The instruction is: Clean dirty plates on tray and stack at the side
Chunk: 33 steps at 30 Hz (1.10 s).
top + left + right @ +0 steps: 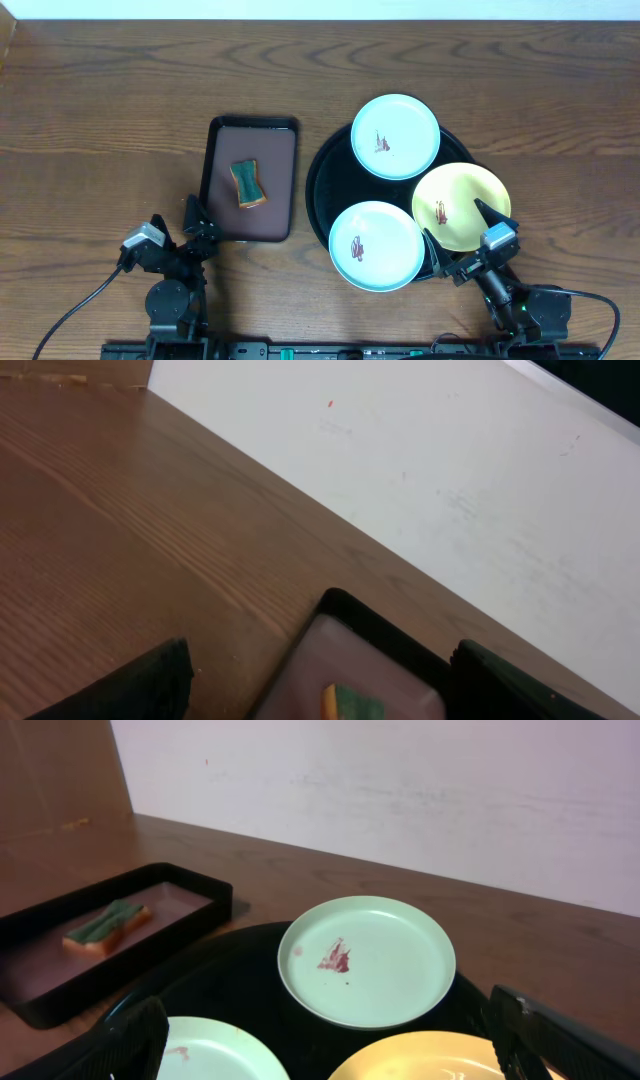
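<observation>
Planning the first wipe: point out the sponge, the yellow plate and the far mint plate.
sponge [247,184]: overhead view, its green top.
yellow plate [460,195]: overhead view, bare glaze above centre.
far mint plate [395,136]: overhead view, its middle.

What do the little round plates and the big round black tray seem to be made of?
Far pale mint-blue round plate, near pale mint-blue round plate, pale yellow round plate: glossy, soft reflections, probably melamine or glazed ceramic. Large round black tray: duller sheen, likely moulded plastic.
</observation>
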Each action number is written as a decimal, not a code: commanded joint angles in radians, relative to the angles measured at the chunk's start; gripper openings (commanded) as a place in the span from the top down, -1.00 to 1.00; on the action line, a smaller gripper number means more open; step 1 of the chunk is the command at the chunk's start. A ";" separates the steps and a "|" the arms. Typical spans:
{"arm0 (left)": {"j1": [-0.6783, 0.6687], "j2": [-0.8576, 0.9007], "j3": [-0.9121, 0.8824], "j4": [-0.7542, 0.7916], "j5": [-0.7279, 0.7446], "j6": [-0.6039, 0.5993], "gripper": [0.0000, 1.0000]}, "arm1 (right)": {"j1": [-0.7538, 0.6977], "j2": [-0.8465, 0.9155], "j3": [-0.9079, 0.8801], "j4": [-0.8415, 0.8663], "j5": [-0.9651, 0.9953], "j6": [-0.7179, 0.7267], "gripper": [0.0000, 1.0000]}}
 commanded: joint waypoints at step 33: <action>0.006 0.000 -0.017 0.034 -0.005 -0.021 -0.67 | -0.006 0.000 -0.001 0.087 -0.028 0.019 -0.99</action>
